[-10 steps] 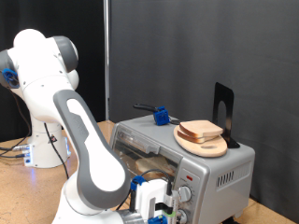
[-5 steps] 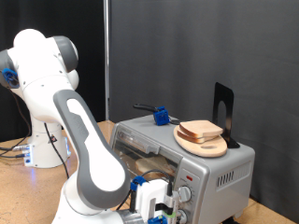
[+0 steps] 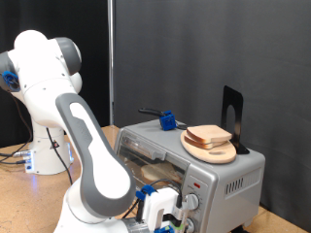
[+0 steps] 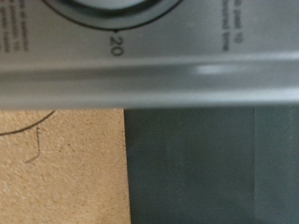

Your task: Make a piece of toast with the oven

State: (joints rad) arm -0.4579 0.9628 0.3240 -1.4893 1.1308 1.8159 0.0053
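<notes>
Black curtain backs the wooden worktop (image 3: 12, 153) where I see the small silver toaster oven with its glass door (image 3: 194, 165). Since half a second ago almost nothing has shifted: the white gripper (image 3: 167, 206) has crept only slightly at the oven's lower front, near the round knobs (image 3: 192, 202), so I judge the knob work is under way. The pale square slice of bread, the piece of toast (image 3: 208, 135), rests on the round wooden plate (image 3: 210, 151) on the oven roof, at one o'clock from the gripper. My wrist view shows the edge of a blurred dial marked 20 (image 4: 116, 41). Whether the fingers are spread or pressed together, I cannot tell; the oven's interior is hard to read.
</notes>
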